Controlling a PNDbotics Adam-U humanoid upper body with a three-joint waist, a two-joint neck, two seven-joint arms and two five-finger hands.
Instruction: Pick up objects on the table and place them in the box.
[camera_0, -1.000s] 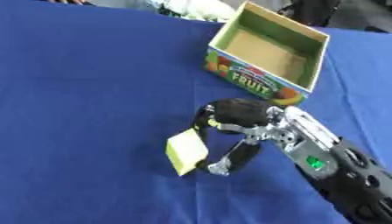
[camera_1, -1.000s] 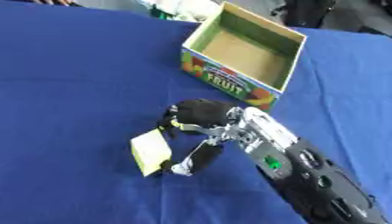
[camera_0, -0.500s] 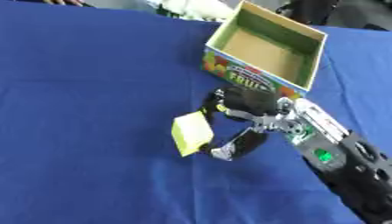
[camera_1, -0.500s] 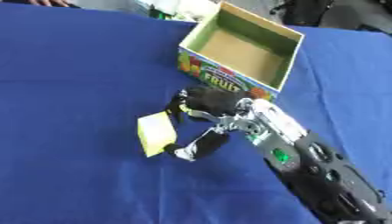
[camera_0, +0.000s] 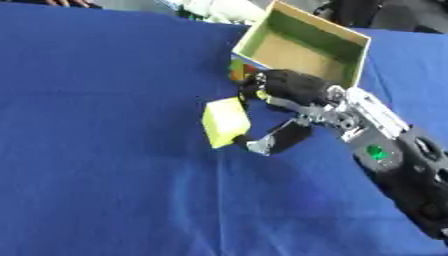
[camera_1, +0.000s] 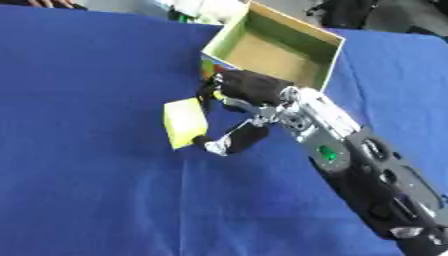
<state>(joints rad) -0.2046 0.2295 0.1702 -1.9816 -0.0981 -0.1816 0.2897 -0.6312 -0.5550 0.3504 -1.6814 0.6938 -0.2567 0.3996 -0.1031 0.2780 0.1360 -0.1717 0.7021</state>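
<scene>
Carried closer to the box (camera_0: 302, 47) now, the yellow block (camera_0: 225, 121) sits pinched in the right hand (camera_0: 284, 107); box looks empty yet.

A small yellow block (camera_0: 225, 121) with flat faces and a paler top is pinched in the right hand (camera_0: 289, 107), its broad side facing away from the box (camera_0: 302, 47). It is tilted, with one lower corner pointing down toward the table (camera_0: 105, 150), and it sits just in front of the box's near corner, apart from the box. The fingers (camera_0: 262, 85) curl over the block's far edge, and the thumb (camera_0: 271, 142) meets its lower corner. The box is open-topped cardboard, tan inside with greenish inner walls and a colourful printed front, standing upright on the blue table and empty as far as its floor shows.
</scene>
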